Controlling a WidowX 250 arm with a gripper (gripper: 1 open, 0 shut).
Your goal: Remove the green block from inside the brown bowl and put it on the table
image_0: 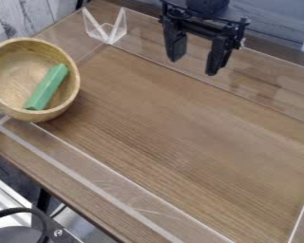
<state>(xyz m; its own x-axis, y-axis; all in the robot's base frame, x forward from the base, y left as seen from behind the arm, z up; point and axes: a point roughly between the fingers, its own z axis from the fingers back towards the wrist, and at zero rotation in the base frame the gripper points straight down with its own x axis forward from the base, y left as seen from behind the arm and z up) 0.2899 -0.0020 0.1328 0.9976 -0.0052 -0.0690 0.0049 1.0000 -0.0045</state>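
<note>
The green block [46,87] lies slanted inside the brown bowl [15,59], which stands at the table's left edge. My gripper [197,55] hangs at the far side of the table [167,133], well to the right of the bowl and above the wood. It points down, its two black fingers [175,46] stand apart, open, with nothing between them.
A clear plastic edging strip [117,185] runs around the tabletop. A small clear plastic piece [105,27] stands at the back edge between bowl and gripper. Dark frame parts show below the front left corner.
</note>
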